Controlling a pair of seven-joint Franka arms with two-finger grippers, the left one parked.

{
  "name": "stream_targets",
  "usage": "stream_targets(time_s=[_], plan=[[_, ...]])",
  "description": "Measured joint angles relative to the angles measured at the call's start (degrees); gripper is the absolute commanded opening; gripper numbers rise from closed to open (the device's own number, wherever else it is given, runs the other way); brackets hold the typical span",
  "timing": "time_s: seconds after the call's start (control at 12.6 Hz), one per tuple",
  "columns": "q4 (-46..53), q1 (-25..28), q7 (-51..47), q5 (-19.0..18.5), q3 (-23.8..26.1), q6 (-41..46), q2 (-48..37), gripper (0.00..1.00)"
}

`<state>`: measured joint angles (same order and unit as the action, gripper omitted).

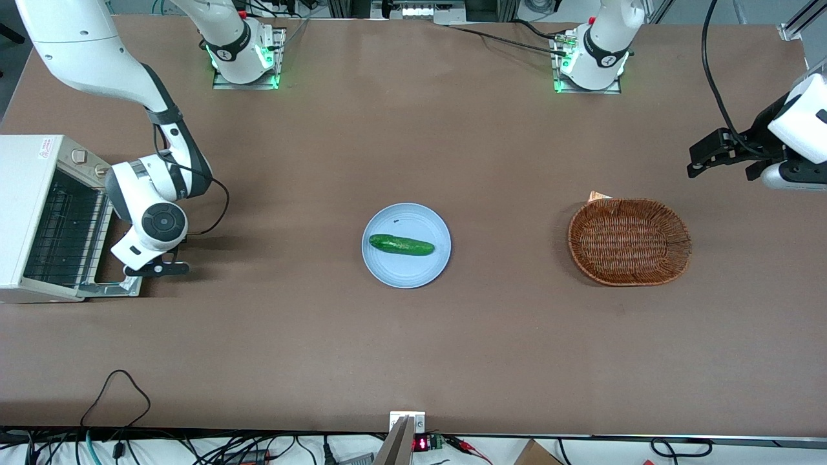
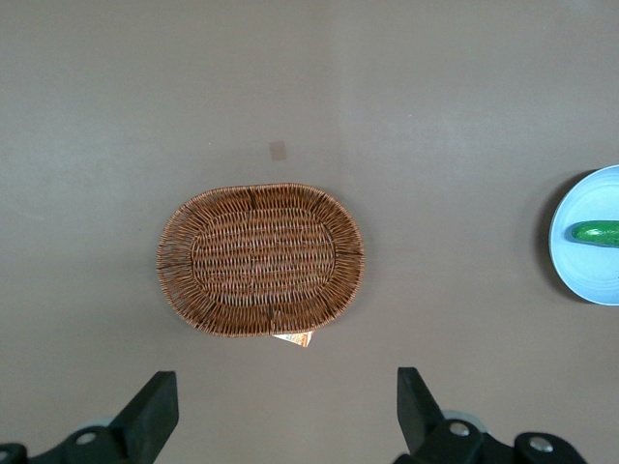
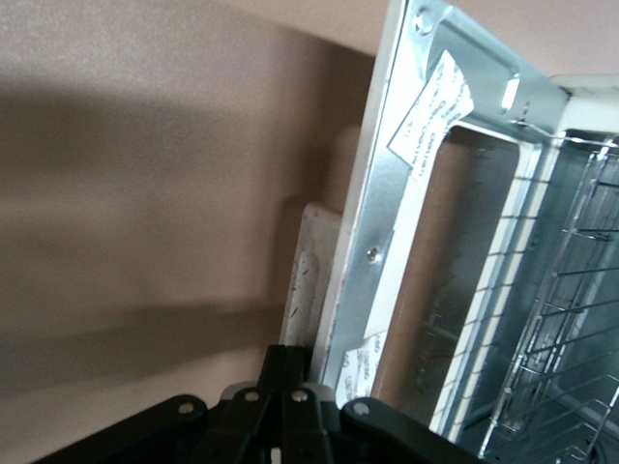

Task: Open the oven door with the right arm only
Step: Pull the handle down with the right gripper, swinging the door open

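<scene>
- Judging the task nearly done, we see the oven door (image 1: 111, 284) swung down almost flat on the desk (image 1: 413, 336) in front of the oven (image 1: 39, 219), its rack exposed.
- Our gripper (image 1: 158, 268) sits at the door's outer edge; its jaws are shut.
- Only lowering the door the last bit and withdrawing seem left.

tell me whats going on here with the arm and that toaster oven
The right arm is working at the oven, which stands toward its end of the table. The oven door is already swung down, almost flat in front of the oven with the wire rack exposed. The gripper sits low at the door's outer edge. Mid-table, a cucumber lies on a blue plate, and a wicker basket sits toward the parked arm's end.
</scene>
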<state>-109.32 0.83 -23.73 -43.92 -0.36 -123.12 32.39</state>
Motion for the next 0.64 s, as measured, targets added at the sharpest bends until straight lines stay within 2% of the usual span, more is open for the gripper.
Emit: stream_targets(time_s=[0.4, 0.64], plan=[[0.01, -0.03, -0.31, 0.19, -0.05, -0.27, 1.86, 0.01], [0.01, -0.04, -0.32, 1.8, -0.21, -0.21, 2.0, 0.04]])
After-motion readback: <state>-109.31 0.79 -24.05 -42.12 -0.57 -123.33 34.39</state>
